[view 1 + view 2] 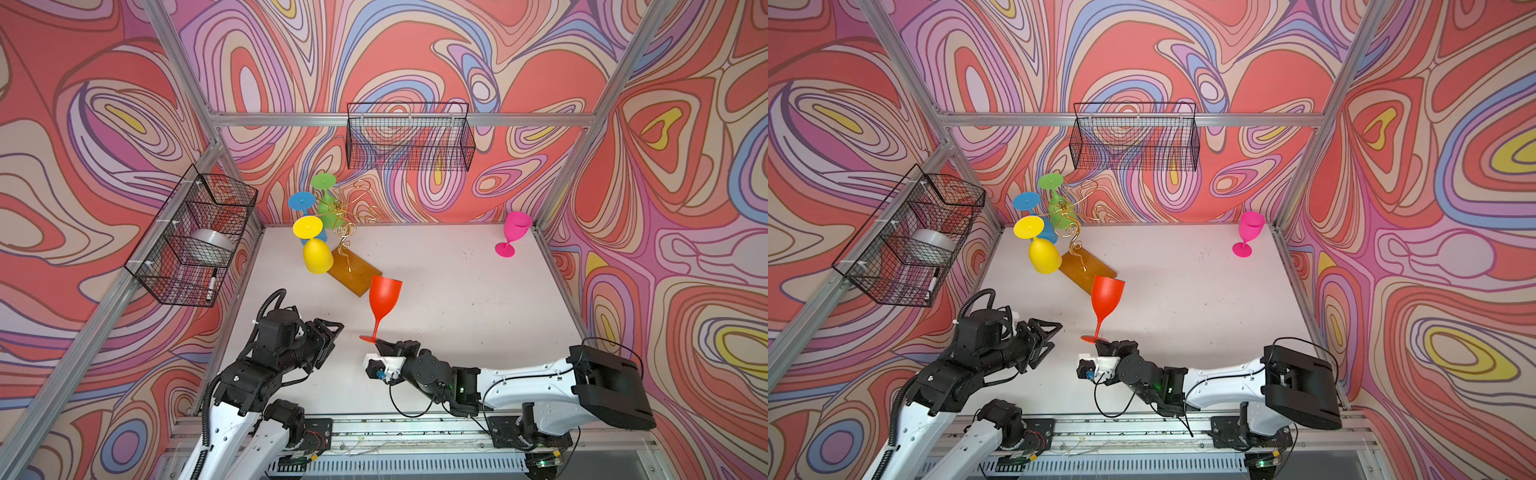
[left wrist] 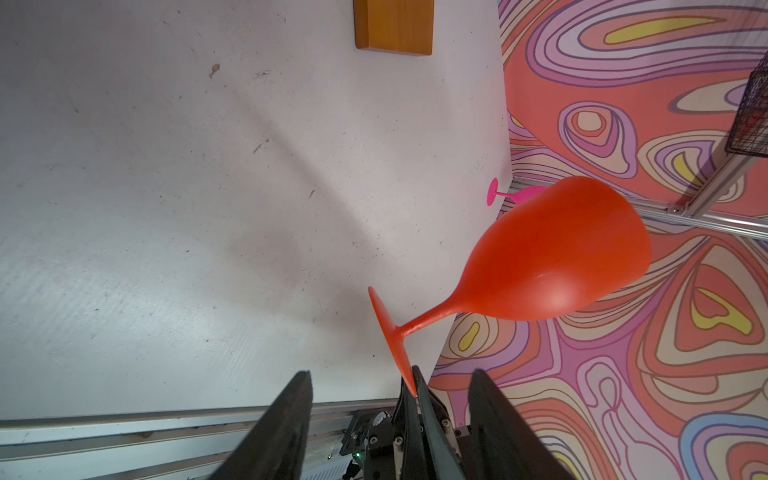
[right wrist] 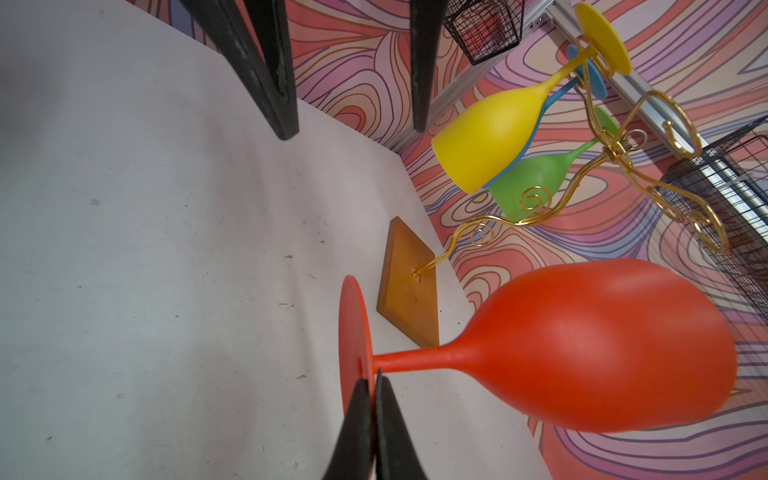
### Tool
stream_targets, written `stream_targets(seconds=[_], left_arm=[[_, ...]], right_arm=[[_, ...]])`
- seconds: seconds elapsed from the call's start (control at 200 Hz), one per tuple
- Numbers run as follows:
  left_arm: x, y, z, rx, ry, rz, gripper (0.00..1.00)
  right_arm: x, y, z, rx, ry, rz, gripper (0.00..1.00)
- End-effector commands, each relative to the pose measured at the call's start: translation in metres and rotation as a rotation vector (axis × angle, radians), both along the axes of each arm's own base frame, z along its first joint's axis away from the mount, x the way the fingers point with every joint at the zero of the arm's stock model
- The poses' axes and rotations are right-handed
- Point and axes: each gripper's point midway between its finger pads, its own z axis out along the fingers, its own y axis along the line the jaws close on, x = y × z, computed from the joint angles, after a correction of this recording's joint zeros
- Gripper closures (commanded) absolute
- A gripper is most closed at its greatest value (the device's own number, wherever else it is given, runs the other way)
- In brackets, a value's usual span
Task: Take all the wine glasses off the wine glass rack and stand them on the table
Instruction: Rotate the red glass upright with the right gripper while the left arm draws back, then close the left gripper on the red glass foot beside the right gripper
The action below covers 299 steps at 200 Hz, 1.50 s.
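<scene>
The red wine glass [image 1: 384,297] [image 1: 1106,297] [image 3: 582,349] [image 2: 561,257] is off the rack, bowl up and slightly tilted, low over the table's front middle. My right gripper [image 1: 380,343] [image 1: 1100,343] [image 3: 372,380] is shut on the rim of its foot. The wine glass rack [image 1: 345,232] [image 1: 1075,232] [image 3: 602,153] is a gold wire tree on an amber base [image 1: 351,270] [image 2: 395,25], just behind the glass. My left gripper [image 1: 328,332] [image 1: 1050,328] [image 2: 391,374] is open and holds nothing, a short way left of the red foot.
A yellow glass [image 1: 318,259], a blue glass [image 1: 300,201] and a green glass [image 1: 324,181] hang upside down on the rack. A pink glass [image 1: 515,230] stands at the back right. Black wire baskets hang on the back wall [image 1: 409,137] and left wall [image 1: 195,237].
</scene>
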Motion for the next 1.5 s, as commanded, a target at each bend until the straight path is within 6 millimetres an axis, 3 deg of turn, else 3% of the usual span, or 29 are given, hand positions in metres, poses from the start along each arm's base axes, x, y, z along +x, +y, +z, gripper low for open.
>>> stream_targets(seconds=[0.0,0.366,1.177,1.492], left_arm=[[0.006,-0.004,-0.004,-0.053,0.040,0.048,0.42],[0.015,-0.028,-0.032,-0.128,0.154,0.066,0.54],[0.019,-0.043,-0.040,-0.155,0.184,0.085,0.62],[0.017,-0.048,-0.045,-0.132,0.193,0.070,0.74]], right_arm=[[-0.003,0.006,0.011,0.060,-0.022,0.017,1.00],[-0.004,0.012,0.007,0.065,-0.014,0.037,1.00],[-0.008,0.023,0.003,0.047,-0.024,0.063,1.00],[-0.007,0.023,0.003,0.047,-0.031,0.057,1.00]])
